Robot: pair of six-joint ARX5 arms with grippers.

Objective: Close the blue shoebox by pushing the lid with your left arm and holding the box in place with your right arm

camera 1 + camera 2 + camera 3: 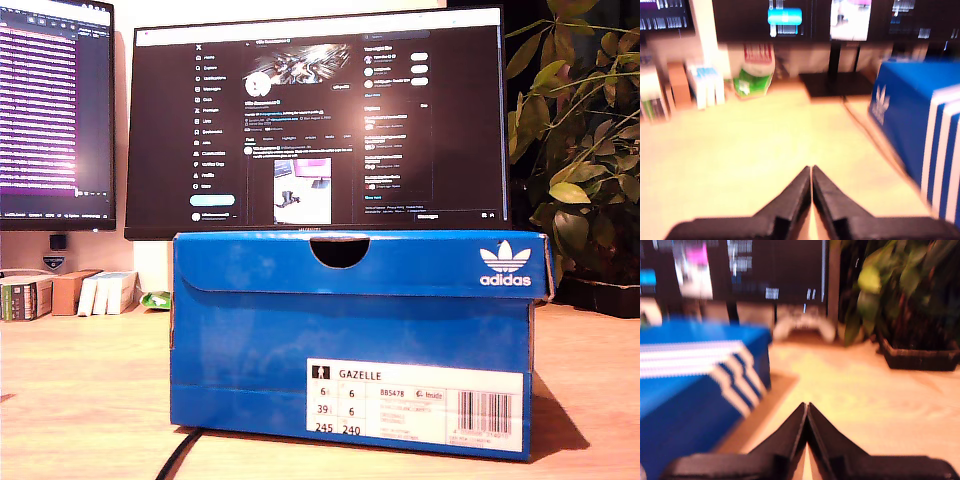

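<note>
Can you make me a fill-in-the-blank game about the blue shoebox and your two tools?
1. The lid of the shoebox is already ____.
2. My first tool is shut and holds ____.
3. In the exterior view, the potted plant stands at the ____ side.
4. The white label on the box reads ____.

Missing words: closed; nothing; right; GAZELLE
</note>
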